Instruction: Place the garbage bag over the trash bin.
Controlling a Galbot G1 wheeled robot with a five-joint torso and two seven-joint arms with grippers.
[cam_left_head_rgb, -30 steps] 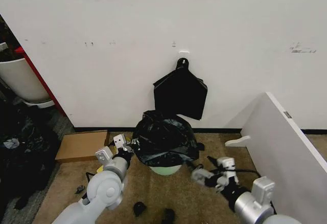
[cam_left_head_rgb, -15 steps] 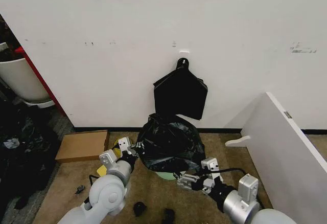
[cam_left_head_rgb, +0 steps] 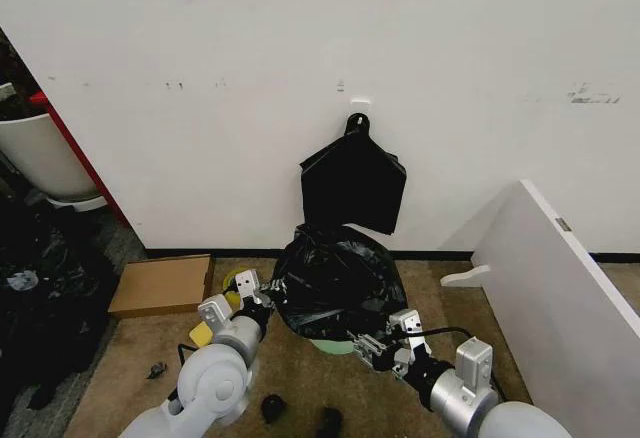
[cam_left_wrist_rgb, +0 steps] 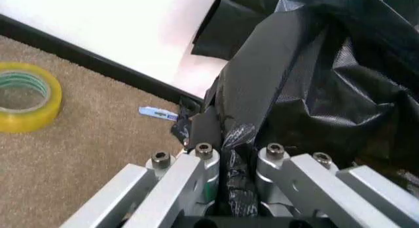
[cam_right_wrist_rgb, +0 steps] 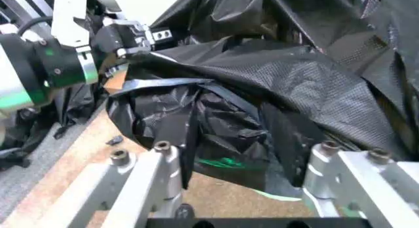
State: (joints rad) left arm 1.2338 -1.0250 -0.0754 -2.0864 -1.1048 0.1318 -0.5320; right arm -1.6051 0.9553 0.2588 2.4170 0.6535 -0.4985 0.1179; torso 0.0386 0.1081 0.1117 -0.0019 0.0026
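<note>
The glossy black garbage bag [cam_left_head_rgb: 335,280] is draped over the trash bin, whose pale green base [cam_left_head_rgb: 334,344] peeks out below it on the carpet. My left gripper [cam_left_head_rgb: 258,294] is at the bag's left edge, shut on a stretched band of the bag [cam_left_wrist_rgb: 262,90]. In the left wrist view that band runs between the fingers [cam_left_wrist_rgb: 204,162]. My right gripper [cam_left_head_rgb: 375,344] is closing at the bag's lower right front. Its fingers [cam_right_wrist_rgb: 164,157] are partly closed, with the bag's crinkled lower folds [cam_right_wrist_rgb: 216,125] just ahead of them.
A flat black bundle [cam_left_head_rgb: 352,184] hangs on the wall above the bin. A yellow tape roll [cam_left_wrist_rgb: 26,98] and a cardboard box [cam_left_head_rgb: 160,284] lie to the left. A white board [cam_left_head_rgb: 560,278] leans at the right. Small black scraps [cam_left_head_rgb: 272,406] lie on the carpet in front.
My right gripper has moved left and in, up to the bag's lower edge. My left gripper has shifted slightly right with the bag's edge, and the bag has spread further right.
</note>
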